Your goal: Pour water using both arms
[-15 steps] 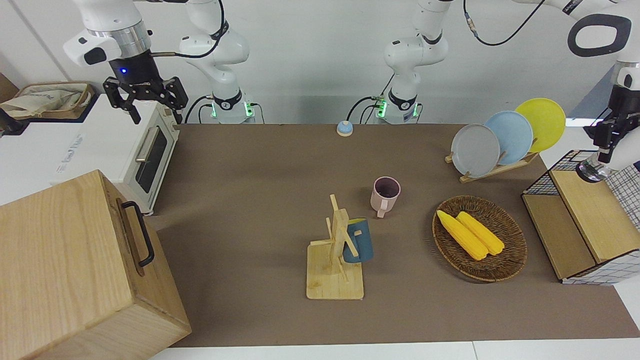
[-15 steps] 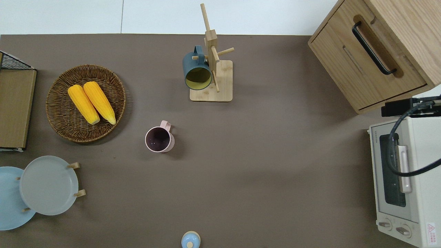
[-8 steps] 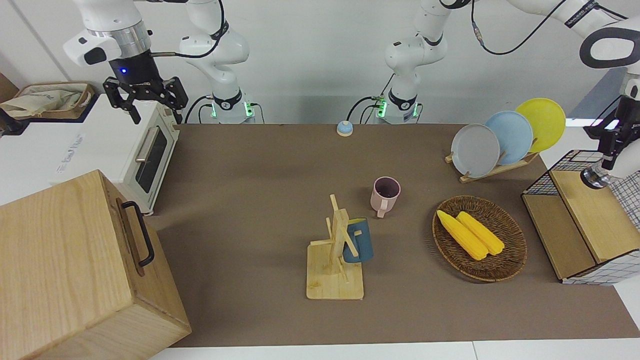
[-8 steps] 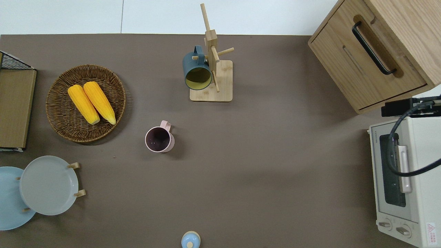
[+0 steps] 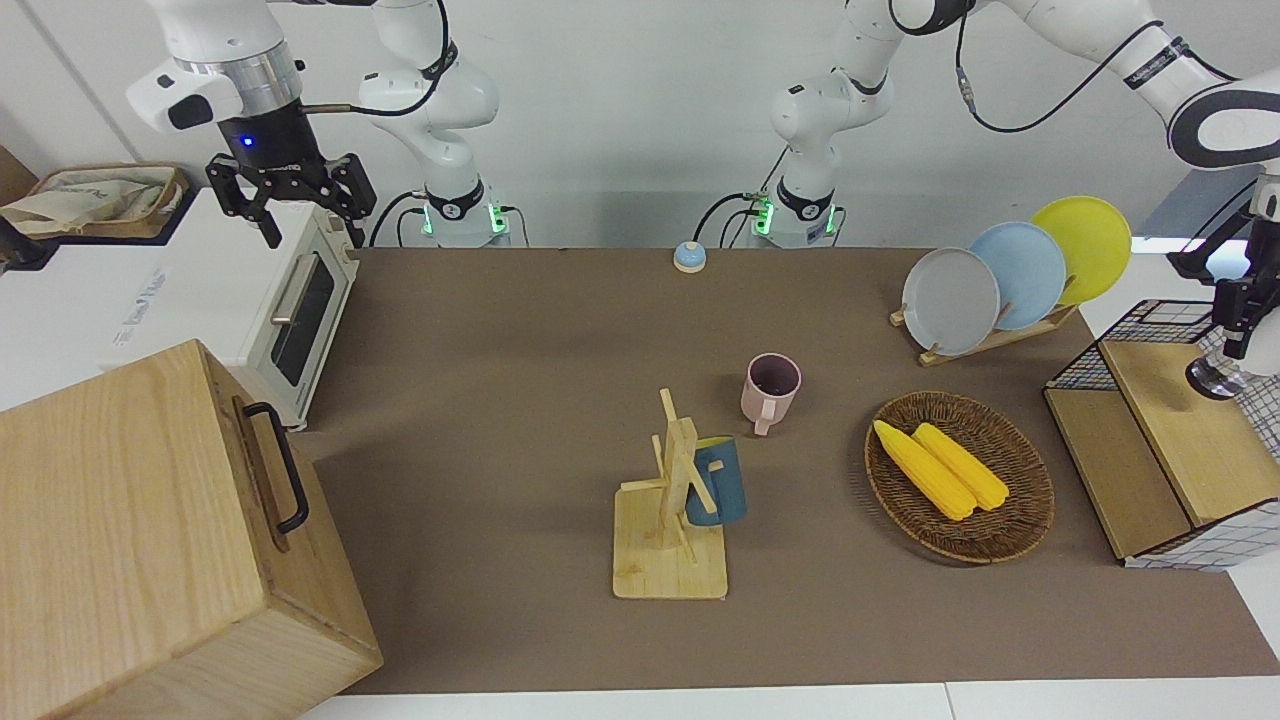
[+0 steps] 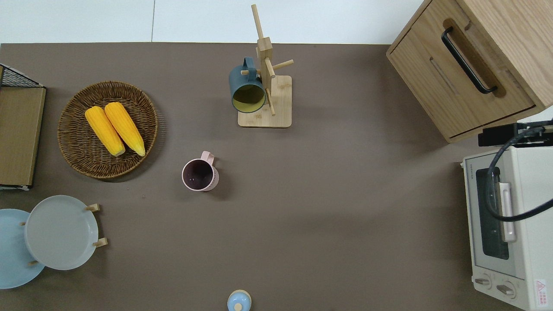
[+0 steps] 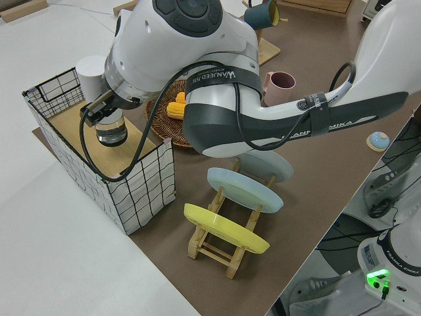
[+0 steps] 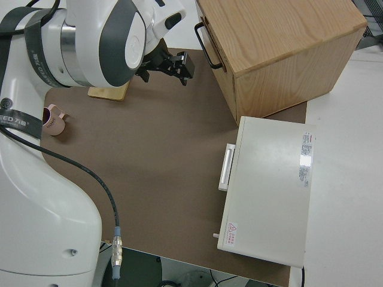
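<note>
Four cameras cover one brown-matted table [image 5: 500, 400]: one faces the robots from across it; one looks straight down; a raised one at the left arm's end looks diagonally along it; one close above the right arm looks outward. All four share the pink handled mug [image 5: 771, 391] [image 6: 200, 174] [image 7: 279, 87] [image 8: 54, 121].

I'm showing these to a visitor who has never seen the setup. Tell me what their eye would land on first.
Probably the two yellow corn cobs in the wicker basket toward the left arm's end of the table, and the grey, blue and yellow plates standing on edge in a rack nearer to the robots. Next, the blue mug hanging on the wooden mug tree, with the pink mug upright on the mat nearby.
</note>
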